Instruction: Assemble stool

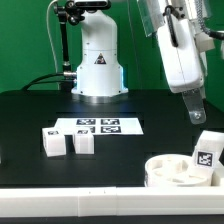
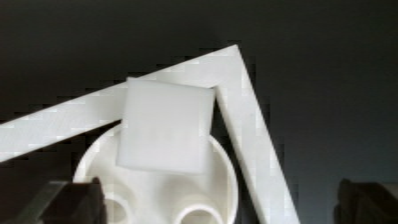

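The round white seat [image 1: 176, 172] lies at the exterior view's lower right, with holes showing in its inner face [image 2: 178, 185]. One white leg [image 1: 207, 150] with a black-and-white marker stands at the seat's right side; in the wrist view it is a plain white block [image 2: 164, 125] over the seat's rim. Two more legs [image 1: 52, 141] [image 1: 84, 143] stand side by side at the left. My gripper [image 1: 195, 108] hangs above the seat and the leg, apart from both. In the wrist view the gripper [image 2: 217, 205] is open and empty, with dark fingers [image 2: 71, 200] wide apart.
The marker board [image 1: 97, 126] lies in the middle of the black table, in front of the robot base [image 1: 97, 70]. A long white edge rail [image 1: 90, 190] runs along the front and forms a corner [image 2: 249, 100] beside the seat.
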